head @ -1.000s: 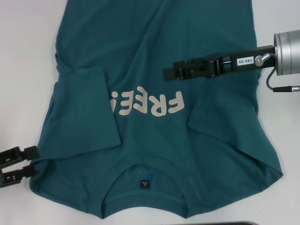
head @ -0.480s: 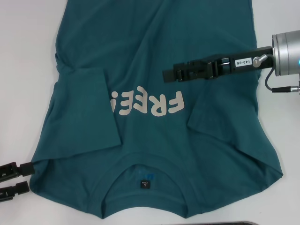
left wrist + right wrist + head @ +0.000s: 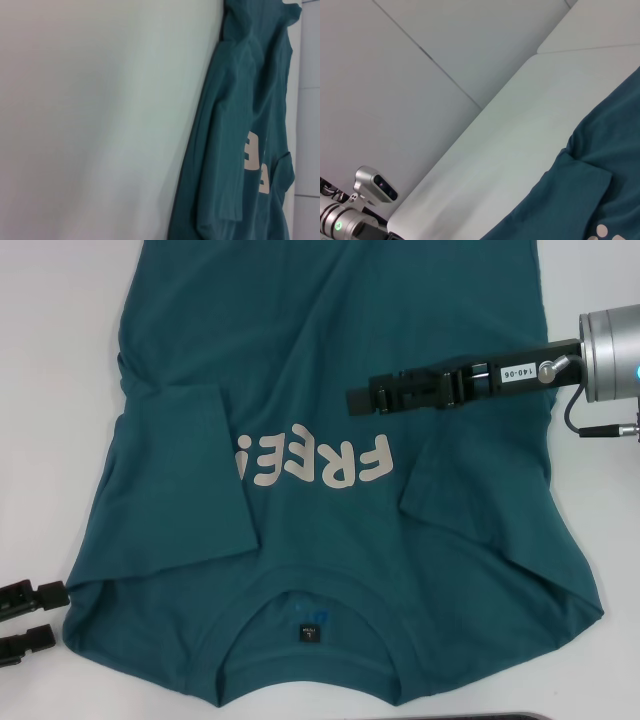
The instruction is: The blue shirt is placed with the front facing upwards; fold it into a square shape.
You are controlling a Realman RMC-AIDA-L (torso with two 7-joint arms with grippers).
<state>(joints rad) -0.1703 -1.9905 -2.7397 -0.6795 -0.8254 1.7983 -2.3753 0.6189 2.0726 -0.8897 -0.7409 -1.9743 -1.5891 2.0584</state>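
Observation:
The blue shirt (image 3: 330, 340) lies flat on the white table, front up, collar and dark tag (image 3: 310, 633) nearest me, pale "FREE" lettering (image 3: 310, 462) across the chest. Both short sleeves are folded inward onto the body, one on the left (image 3: 190, 470) and one on the right (image 3: 480, 490). My left gripper (image 3: 35, 618) is open on the bare table just off the shirt's near left shoulder, holding nothing. My right gripper (image 3: 362, 398) reaches in from the right and hovers over the chest above the lettering. The left wrist view shows the shirt's edge (image 3: 240, 125).
White table (image 3: 60, 360) borders the shirt on the left and right (image 3: 600, 520). A dark object's edge (image 3: 510, 716) shows at the near table edge. In the right wrist view, the left arm (image 3: 350, 215) appears beyond the shirt (image 3: 600, 190).
My left gripper has drawn back off the shirt's near left shoulder, toward me and to the left, still open. The right arm has barely moved.

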